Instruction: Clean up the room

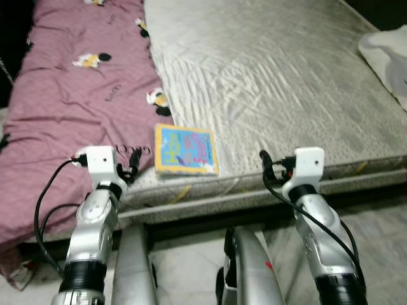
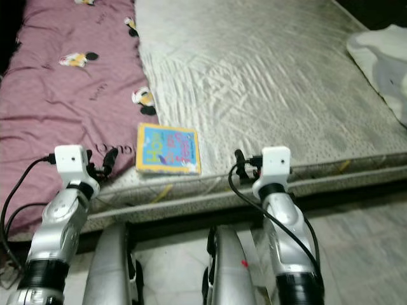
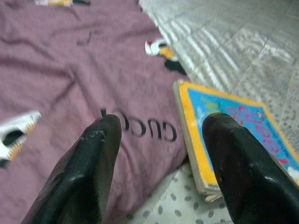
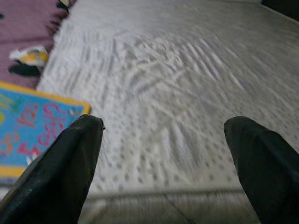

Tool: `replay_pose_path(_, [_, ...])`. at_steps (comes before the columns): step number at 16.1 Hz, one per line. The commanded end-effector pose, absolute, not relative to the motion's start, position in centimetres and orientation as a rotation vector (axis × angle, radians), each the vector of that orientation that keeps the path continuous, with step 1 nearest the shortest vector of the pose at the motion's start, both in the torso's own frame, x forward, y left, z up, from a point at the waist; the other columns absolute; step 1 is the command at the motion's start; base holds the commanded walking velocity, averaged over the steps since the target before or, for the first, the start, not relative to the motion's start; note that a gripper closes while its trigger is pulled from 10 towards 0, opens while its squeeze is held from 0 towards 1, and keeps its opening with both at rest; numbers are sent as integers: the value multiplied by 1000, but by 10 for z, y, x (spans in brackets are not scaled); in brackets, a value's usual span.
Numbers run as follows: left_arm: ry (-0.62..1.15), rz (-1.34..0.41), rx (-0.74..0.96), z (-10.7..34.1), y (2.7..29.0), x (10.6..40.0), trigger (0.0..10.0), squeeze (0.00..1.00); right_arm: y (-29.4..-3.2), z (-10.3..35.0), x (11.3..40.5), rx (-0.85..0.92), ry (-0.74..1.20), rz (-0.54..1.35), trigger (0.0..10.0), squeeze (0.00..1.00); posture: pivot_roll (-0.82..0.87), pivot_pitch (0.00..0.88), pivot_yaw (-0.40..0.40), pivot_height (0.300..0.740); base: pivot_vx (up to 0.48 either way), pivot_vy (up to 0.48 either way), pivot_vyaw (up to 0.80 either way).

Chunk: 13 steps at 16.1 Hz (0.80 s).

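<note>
Lying flat on the wrinkled quilted mattress [image 1: 273, 76], a glossy book [image 1: 186, 149] seemingly untouched between two released pincers.

One book [image 1: 186, 150], one purple blanket [image 1: 76, 95], one mattress [image 1: 273, 82]

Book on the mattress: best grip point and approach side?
The book lies flat near the mattress front edge, beside the purple blanket. Probably pinch its near edge, which nearly reaches the mattress edge, coming low from the robot's side. The open left hand is closest; the right hand is also open.
</note>
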<state>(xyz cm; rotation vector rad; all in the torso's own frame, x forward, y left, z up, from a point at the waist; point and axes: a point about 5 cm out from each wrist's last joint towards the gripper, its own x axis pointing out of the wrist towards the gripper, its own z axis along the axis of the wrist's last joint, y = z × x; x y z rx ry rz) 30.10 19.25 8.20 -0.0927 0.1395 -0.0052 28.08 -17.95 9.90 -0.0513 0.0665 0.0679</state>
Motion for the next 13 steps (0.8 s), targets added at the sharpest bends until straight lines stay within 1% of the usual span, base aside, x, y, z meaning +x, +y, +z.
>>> replay_pose_path(1, [159, 17, -102, 78, 196, 302, 10000, 0, -186, 99, 278, -69, 77, 58, 10000, 0, -72, 161, -78, 544, 0, 0, 0])
replay_pose_path(4, [147, 11, -120, 81, 193, 314, 10000, 0, -189, 101, 276, -80, 82, 57, 10000, 0, -89, 174, -91, 544, 0, 0, 0])
replay_pose_path(6, [138, 19, -154, 83, 194, 326, 10000, 0, -187, 105, 273, -108, 74, 95, 10000, 0, -103, 184, -104, 544, 0, 0, 0])
replay_pose_path(9, [139, 31, -194, 84, 192, 333, 10000, 0, -191, 106, 270, -126, 80, 89, 10000, 0, -134, 191, -118, 544, 0, 0, 0])
replay_pose_path(13, [175, 24, -262, 76, 181, 340, 10000, 0, -201, 114, 263, -159, 84, 81, 10000, 0, -182, 202, -140, 544, 0, 0, 0])
